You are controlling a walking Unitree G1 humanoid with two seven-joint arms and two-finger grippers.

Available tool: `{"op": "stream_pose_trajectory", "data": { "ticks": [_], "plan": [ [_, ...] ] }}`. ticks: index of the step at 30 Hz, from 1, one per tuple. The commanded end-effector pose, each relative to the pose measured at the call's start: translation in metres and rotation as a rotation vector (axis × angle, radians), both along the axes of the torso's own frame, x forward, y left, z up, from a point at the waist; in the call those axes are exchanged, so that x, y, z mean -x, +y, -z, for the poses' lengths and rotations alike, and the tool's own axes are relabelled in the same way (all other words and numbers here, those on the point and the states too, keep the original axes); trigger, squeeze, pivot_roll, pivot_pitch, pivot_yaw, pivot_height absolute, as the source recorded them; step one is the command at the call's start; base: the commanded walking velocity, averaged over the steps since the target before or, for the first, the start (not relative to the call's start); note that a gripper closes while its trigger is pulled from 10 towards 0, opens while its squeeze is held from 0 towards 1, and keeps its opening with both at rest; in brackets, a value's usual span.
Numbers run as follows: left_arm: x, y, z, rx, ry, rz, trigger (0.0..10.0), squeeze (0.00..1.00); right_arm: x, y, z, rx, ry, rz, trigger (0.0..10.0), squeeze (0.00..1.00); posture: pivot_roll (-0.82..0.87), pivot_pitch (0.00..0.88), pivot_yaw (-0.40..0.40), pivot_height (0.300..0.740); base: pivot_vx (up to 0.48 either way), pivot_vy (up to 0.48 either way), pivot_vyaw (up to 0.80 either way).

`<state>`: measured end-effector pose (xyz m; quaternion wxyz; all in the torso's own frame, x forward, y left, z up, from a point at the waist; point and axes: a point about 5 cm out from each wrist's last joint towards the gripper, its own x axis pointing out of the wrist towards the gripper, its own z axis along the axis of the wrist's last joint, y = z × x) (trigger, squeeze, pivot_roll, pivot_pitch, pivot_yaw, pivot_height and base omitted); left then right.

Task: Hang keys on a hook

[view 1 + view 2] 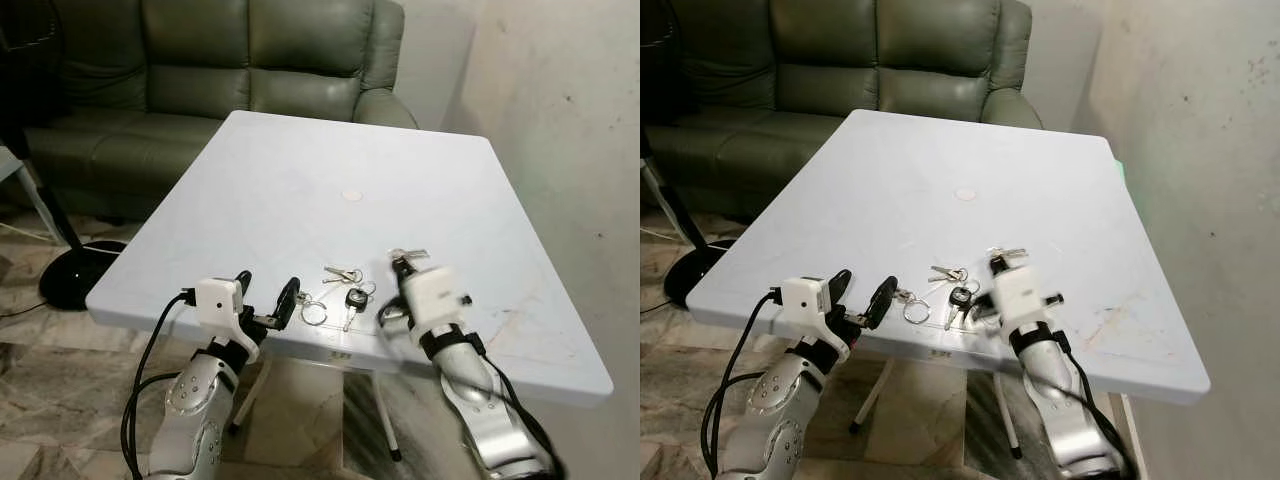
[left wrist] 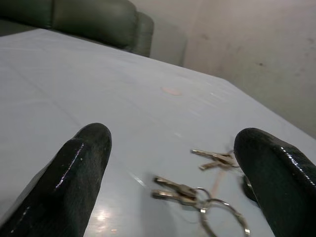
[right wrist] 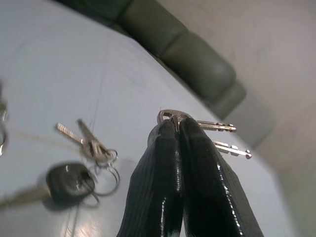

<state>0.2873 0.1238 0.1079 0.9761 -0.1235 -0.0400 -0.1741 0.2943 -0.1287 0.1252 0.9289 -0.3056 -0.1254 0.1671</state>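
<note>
Right gripper [image 3: 178,129] fingers pinching a key pair [image 3: 217,136], left gripper [image 1: 268,297] fingers spread — loose keys [image 1: 345,288] between them on the white counter [image 1: 330,160], green sofa [image 1: 230,60] behind

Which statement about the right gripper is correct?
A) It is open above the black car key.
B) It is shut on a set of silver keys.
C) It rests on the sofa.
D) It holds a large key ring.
B: the right gripper has its fingers pressed together on the silver keys, whose blades stick out beyond the tips.
</note>
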Motion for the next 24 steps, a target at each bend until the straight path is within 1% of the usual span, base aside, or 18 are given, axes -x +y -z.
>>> {"op": "stream_pose_trajectory", "data": {
  "ticks": [1,2,3,5,7,9,10,11,12,13,14,16,17,18,20,21,23,24],
  "plan": [
    [-0.003,-0.001,-0.001,0.003,-0.001,-0.002,10.0,0.0,-0.001,0.002,-0.002,0.134,-0.059,0.007,10.0,0.0,0.04,0.025,-0.06,0.74,0.0,0.0,0.0],
    [-0.004,-0.001,-0.002,0.003,-0.002,0.0,10.0,0.0,-0.001,0.002,0.0,0.193,-0.062,-0.011,10.0,0.0,0.04,0.026,-0.061,0.74,0.0,0.0,0.0],
    [-0.005,-0.001,-0.002,0.003,-0.003,0.001,10.0,0.0,-0.001,0.001,0.0,0.177,-0.053,-0.008,10.0,0.0,0.04,0.026,-0.061,0.74,0.0,0.0,0.0],
    [-0.006,-0.001,-0.003,0.006,-0.004,0.006,10.0,0.0,-0.004,-0.007,0.001,-0.082,0.058,0.067,10.0,0.0,0.04,0.026,-0.059,0.74,0.0,0.0,0.0],
    [-0.007,-0.002,-0.004,0.004,-0.009,0.014,10.0,0.0,-0.003,-0.007,0.0,0.126,-0.014,0.016,10.0,0.0,0.04,0.027,-0.06,0.74,0.0,0.0,0.0],
    [-0.008,-0.003,-0.005,0.004,-0.012,0.018,10.0,0.0,-0.002,-0.006,0.001,0.083,0.01,0.004,10.0,0.0,0.03,0.027,-0.057,0.74,0.0,0.0,0.0],
    [-0.009,-0.003,-0.005,0.001,-0.015,0.023,10.0,0.0,-0.001,-0.006,0.002,0.245,-0.052,-0.01,10.0,0.0,0.03,0.029,-0.055,0.74,0.0,0.0,0.0],
    [-0.01,-0.003,-0.006,0.0,-0.016,0.024,10.0,0.0,0.001,-0.003,0.004,0.356,-0.091,-0.051,10.0,0.0,0.03,0.029,-0.055,0.74,0.0,0.0,0.0],
    [-0.01,-0.004,-0.006,0.004,-0.016,0.025,10.0,0.0,-0.001,-0.006,0.006,0.465,-0.117,-0.038,10.0,0.0,0.03,0.029,-0.055,0.74,0.0,0.0,0.0],
    [-0.011,-0.004,-0.006,0.003,-0.017,0.029,10.0,0.0,-0.005,-0.016,0.009,0.585,-0.129,0.017,10.0,0.0,0.03,0.033,-0.056,0.74,0.0,0.0,0.0],
    [-0.011,-0.004,-0.006,0.003,-0.017,0.029,10.0,0.0,-0.005,-0.016,0.009,0.585,-0.129,0.017,10.0,0.0,0.03,0.033,-0.056,0.74,0.0,0.0,0.0],
    [-0.012,-0.005,-0.006,0.006,-0.017,0.031,10.0,0.0,-0.008,-0.029,0.015,0.707,-0.142,0.058,10.0,0.0,0.02,0.034,-0.053,0.74,0.0,0.0,0.0],
    [-0.012,-0.006,-0.007,0.011,-0.017,0.031,10.0,0.0,-0.008,-0.041,0.017,0.807,-0.175,0.088,10.0,0.0,0.02,0.036,-0.05,0.74,0.0,0.0,0.0],
    [-0.012,-0.006,-0.007,0.011,-0.017,0.031,10.0,0.0,-0.008,-0.041,0.017,0.807,-0.175,0.088,10.0,0.0,0.02,0.036,-0.05,0.74,0.0,0.0,0.0],
    [-0.013,-0.007,-0.007,0.017,-0.017,0.031,10.0,0.0,-0.012,-0.058,0.011,0.883,-0.231,0.15,10.0,0.0,0.01,0.037,-0.047,0.74,0.0,0.0,0.0],
    [-0.013,-0.007,-0.007,0.017,-0.017,0.031,10.0,0.0,-0.012,-0.058,0.011,0.883,-0.231,0.15,10.0,0.0,0.01,0.037,-0.047,0.74,0.0,0.0,0.0],
    [-0.014,-0.009,-0.006,0.021,-0.014,0.033,10.0,0.0,-0.022,-0.089,-0.008,1.013,-0.366,0.286,10.0,0.0,0.0,0.036,-0.043,0.74,0.0,0.0,0.0],
    [-0.014,-0.009,-0.006,0.021,-0.014,0.033,10.0,0.0,-0.022,-0.089,-0.008,1.013,-0.366,0.286,10.0,0.0,0.0,0.036,-0.043,0.74,0.0,0.0,0.0]
  ]
}}
